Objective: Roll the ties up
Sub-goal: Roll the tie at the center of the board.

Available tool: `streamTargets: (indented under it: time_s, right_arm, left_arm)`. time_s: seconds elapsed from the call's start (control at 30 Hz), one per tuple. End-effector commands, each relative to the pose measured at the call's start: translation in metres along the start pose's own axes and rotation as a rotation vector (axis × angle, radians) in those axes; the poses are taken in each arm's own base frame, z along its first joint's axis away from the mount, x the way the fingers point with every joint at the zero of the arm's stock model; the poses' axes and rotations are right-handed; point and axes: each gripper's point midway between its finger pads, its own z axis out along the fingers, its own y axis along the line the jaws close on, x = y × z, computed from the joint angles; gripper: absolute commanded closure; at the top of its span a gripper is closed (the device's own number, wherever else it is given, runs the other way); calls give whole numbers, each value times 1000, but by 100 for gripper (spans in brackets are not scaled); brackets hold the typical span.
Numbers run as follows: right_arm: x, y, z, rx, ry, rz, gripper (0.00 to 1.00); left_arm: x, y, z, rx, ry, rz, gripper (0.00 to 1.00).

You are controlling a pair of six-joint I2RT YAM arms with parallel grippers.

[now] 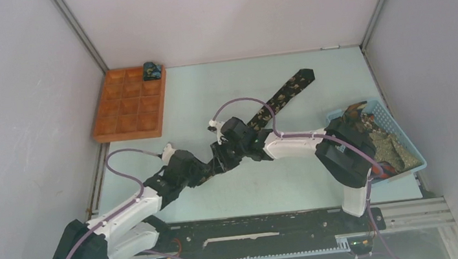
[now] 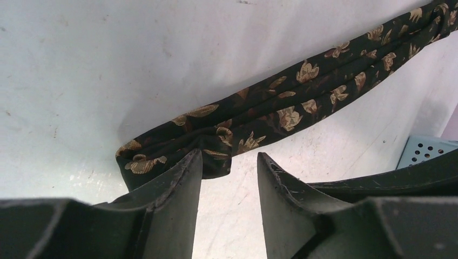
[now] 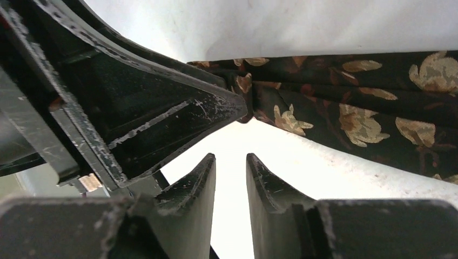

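A black tie with a tan leaf pattern is laid unrolled on the table in a straight diagonal line. Its wider end is pointed toward one o'clock, and its narrower end is found near the table's middle, toward seven o'clock. There the cloth is folded lengthwise and bunched into creases. A rolled tie, dark with a bluish pattern, is set as a small bundle in the far right corner compartment of the orange tray, at eleven o'clock. A loose heap of ties, tan, dark and red, is piled unrolled in the blue basket at four o'clock.
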Motion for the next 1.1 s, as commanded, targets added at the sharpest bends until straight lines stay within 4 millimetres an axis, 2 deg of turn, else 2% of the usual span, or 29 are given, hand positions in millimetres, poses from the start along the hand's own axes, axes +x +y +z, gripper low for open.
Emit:
streamTargets:
  time_s: [0.0,0.4,0.57,0.7,0.87,1.07]
  right_arm:
    - [-24,23,-4,-81,-87,-11,68]
    - [-28,26,12,-119,-76,22,67]
    - [-30,30,13,-128,-73,20,67]
    - [-31,33,16,-133,-67,16,67]
    - [-33,39,14,-137,-67,5,68]
    - [-37,47,9,-150,-74,-5,68]
  left_arm:
    - [-8,2,-2,2,-42,-29,53]
    - [-22,8,-13,11,-105,-53,56]
    - [-26,15,-21,-11,-122,-48,73]
    - [-31,21,-31,-16,-148,-41,76]
    - [-33,32,-43,-30,-164,-14,89]
    - [-23,42,-39,-31,-134,10,97]
